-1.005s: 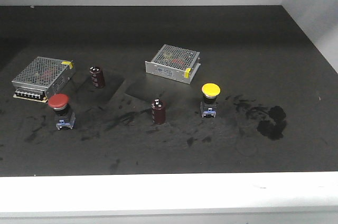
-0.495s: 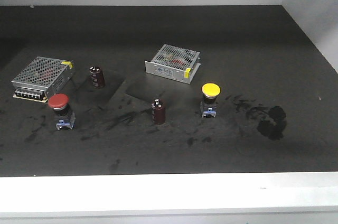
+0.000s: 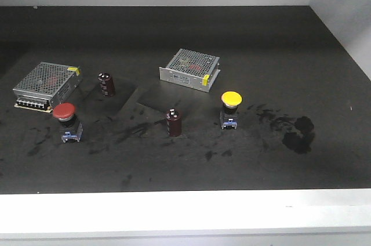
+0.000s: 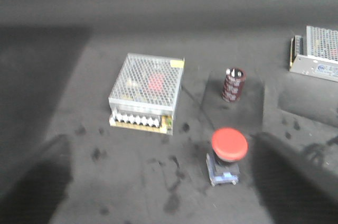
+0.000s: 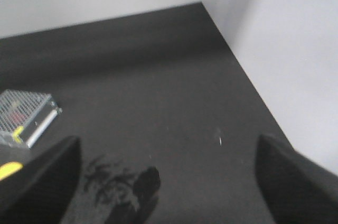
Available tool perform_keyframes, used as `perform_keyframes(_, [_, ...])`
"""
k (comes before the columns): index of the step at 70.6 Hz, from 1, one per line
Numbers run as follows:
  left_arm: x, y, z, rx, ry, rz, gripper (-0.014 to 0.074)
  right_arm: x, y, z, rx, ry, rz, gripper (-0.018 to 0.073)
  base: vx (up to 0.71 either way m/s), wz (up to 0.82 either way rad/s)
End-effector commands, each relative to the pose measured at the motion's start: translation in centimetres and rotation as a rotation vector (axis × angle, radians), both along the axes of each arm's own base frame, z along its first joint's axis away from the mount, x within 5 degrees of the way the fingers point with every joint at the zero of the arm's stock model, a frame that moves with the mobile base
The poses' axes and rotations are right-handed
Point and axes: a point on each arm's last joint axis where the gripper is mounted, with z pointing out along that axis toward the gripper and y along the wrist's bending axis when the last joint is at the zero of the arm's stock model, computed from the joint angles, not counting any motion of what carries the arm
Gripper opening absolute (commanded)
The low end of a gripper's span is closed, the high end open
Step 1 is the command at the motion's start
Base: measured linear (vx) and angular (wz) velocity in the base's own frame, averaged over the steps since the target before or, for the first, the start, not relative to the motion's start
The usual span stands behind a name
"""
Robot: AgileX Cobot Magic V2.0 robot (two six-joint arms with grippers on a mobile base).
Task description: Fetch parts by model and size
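Observation:
The red-capped push-button (image 3: 65,114) stands upright on the black mat at front left, and the yellow-capped one (image 3: 231,100) stands right of centre. Neither gripper shows in the front view. In the left wrist view my left gripper (image 4: 166,182) is open above the mat, and the red push-button (image 4: 229,146) stands between its blurred fingers, close to the right one (image 4: 296,179), touching neither. My right gripper (image 5: 166,182) is open over bare mat with nothing between its fingers. A sliver of the yellow cap (image 5: 9,170) shows at that view's left edge.
Two perforated silver boxes (image 3: 46,83) (image 3: 190,67) and two brown capacitors (image 3: 106,83) (image 3: 174,122) sit on the mat. A black stain (image 3: 298,133) lies at right. A white wall (image 5: 285,49) bounds the right side, and a white ledge (image 3: 185,211) runs along the front.

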Motion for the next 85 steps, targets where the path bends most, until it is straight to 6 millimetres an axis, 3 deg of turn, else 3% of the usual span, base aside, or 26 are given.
perform_keyframes(1, [0.1, -0.1, 1.6, -0.031, -0.088, 0.005, 0.0729, 0.0, 0.1, 1.2, -0.026, -0.053, 0.020, 0.0725, 0.00, 0.00])
perform_keyframes(25, [1.1, -0.6, 0.2, -0.078, 0.066, -0.022, 0.0676, 0.2, 2.6, 1.1, -0.089, -0.048, 0.251, 0.0635, 0.00, 0.00])
perform_keyframes(37, [3.8, -0.8, -0.4, -0.084, 0.229, -0.027, 0.0669, 0.8, 3.2, 0.6, -0.091, -0.019, 0.299, 0.0612, 0.00, 0.00])
perform_keyframes(61, [10.3, -1.7, 0.5, -0.159, 0.473, -0.040, 0.0663, 2.3, 3.4, -0.7, -0.082, 0.060, 0.303, 0.0604, 0.00, 0.00])
perform_keyframes(85, [15.8, -5.3, -0.5, -0.136, 0.641, -0.091, 0.0654, 3.2, 3.4, -1.4, -0.081, 0.091, 0.303, 0.0595, 0.00, 0.00])
